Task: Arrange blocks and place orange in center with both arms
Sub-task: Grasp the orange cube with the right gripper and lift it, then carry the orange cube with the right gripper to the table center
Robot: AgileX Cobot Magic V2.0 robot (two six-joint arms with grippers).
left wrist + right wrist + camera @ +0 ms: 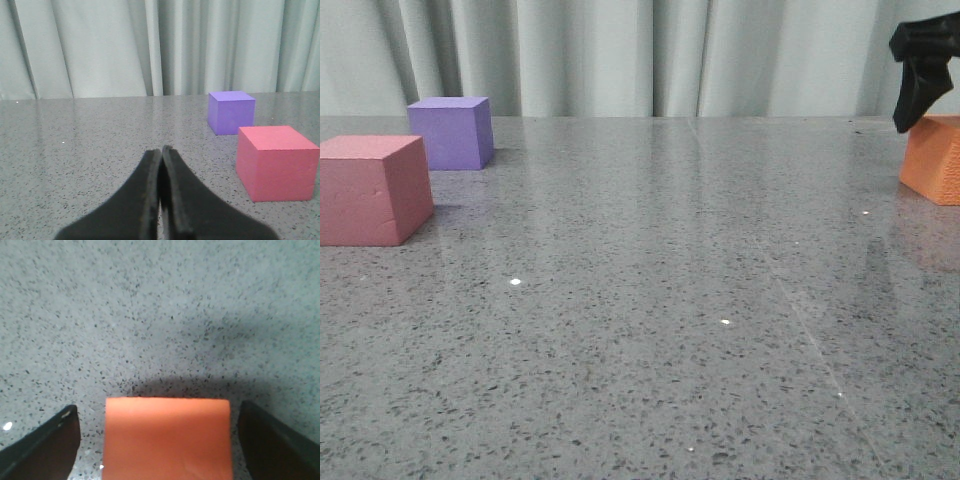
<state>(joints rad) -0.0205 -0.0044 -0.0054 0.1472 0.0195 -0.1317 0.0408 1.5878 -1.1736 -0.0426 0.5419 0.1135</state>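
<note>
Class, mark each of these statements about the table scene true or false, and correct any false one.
1. The left gripper is shut and holds nothing. True.
2. The right gripper has clamped the orange cube. False: its fingers stand open on either side, with gaps.
3. The purple cube sits on top of the pink-red cube. False: both rest on the table, purple farther back.
4. The orange cube is at the table's right side. True.

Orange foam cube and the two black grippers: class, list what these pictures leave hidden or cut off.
- Orange foam cube: front view's right edge crops it; right wrist view's edge crops its near part.
- Right black gripper: fingertips out of frame; contact unclear.
- Left black gripper: absent from front view.
</note>
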